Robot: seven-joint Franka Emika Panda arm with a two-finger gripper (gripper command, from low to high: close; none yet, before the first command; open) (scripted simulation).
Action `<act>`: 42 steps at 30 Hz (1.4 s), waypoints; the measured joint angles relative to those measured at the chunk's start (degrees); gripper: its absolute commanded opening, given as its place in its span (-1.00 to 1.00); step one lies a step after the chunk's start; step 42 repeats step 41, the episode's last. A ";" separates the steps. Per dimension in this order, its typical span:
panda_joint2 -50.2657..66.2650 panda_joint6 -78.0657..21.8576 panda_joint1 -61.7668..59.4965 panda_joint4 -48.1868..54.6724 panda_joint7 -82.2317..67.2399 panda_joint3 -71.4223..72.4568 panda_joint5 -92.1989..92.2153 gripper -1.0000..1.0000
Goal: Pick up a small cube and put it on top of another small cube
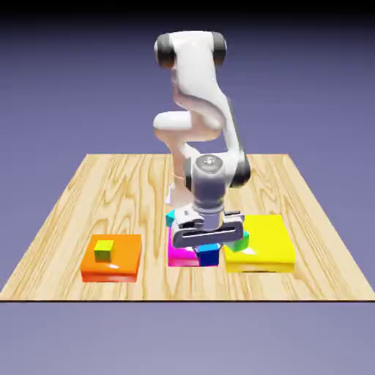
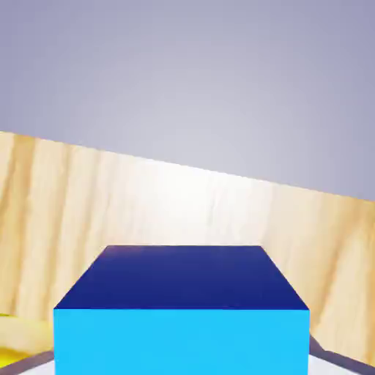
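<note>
Clamping shut on the small cube [image 1: 209, 255], gripper [image 1: 209, 247] pointing down near the middle of the table's [image 1: 66, 212] front edge. Deep-blue cube sitting between the magenta block [image 1: 179, 254] and the yellow block [image 1: 261, 243], filling the bottom of the hand view [image 2: 181, 311] and hiding the finger tips. Orange block [image 1: 112, 258] lying toward the front corner on the exterior view's left, carrying a yellow-green cube [image 1: 104, 250].
</note>
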 measured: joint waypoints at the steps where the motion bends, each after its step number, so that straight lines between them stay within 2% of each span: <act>1: -0.74 -0.20 0.35 -0.41 -2.49 0.14 -0.12 -1.00; 31: -22.98 -6.11 10.89 -12.67 -77.16 4.29 -3.96 -1.00; 33: -23.34 -6.20 11.05 -12.87 -78.36 4.35 -4.03 -1.00; 37: -15.19 3.75 13.87 -14.98 -75.05 0.29 -8.42 -1.00; 38: -13.72 5.54 14.43 -15.36 -74.46 -0.45 -9.21 1.00; 42: -15.75 3.12 13.82 -14.83 -75.28 0.57 -8.12 1.00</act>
